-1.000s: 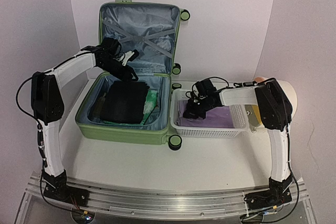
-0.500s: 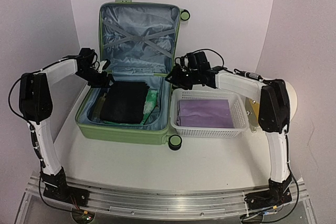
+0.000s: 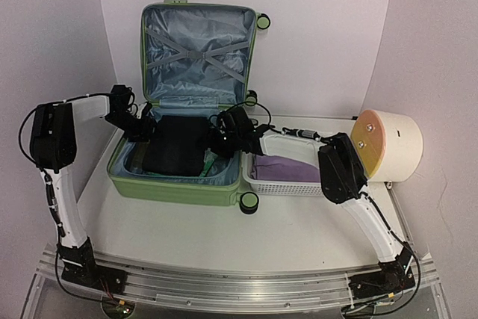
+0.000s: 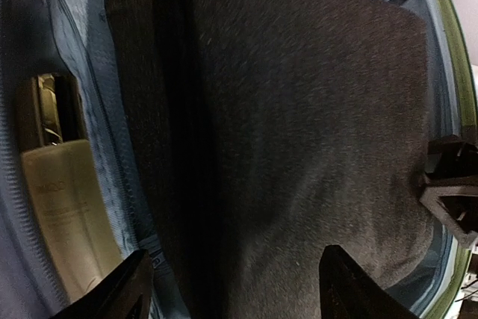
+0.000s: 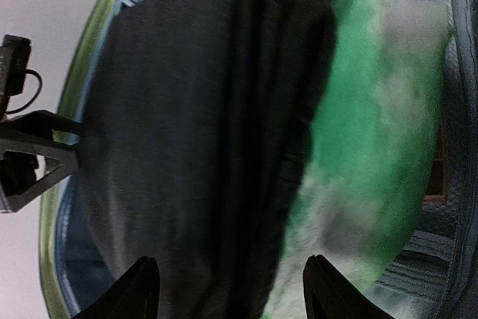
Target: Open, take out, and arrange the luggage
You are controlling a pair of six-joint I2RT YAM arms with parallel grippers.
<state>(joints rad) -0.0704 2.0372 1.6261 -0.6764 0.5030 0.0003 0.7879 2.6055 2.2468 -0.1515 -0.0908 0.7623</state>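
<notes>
On the white bench (image 3: 224, 237), the light-green luggage (image 3: 175, 184) lies open at centre-left with its lid propped upright toward the back wall, so the opening step looks done. A white mesh basket (image 3: 293, 187) sits just to its right. Unpacking appears far from finished: a folded black garment (image 3: 175, 147) lies inside the case, only a purple cloth (image 3: 287, 168) is in the basket, and a green-and-white packet (image 5: 373, 125) and a pale bottle (image 4: 63, 207) flank the garment. The left pincer (image 3: 142, 131) and right pincer (image 3: 224, 140) hang at the garment's opposite edges, fingers apart, gripping nothing.
</notes>
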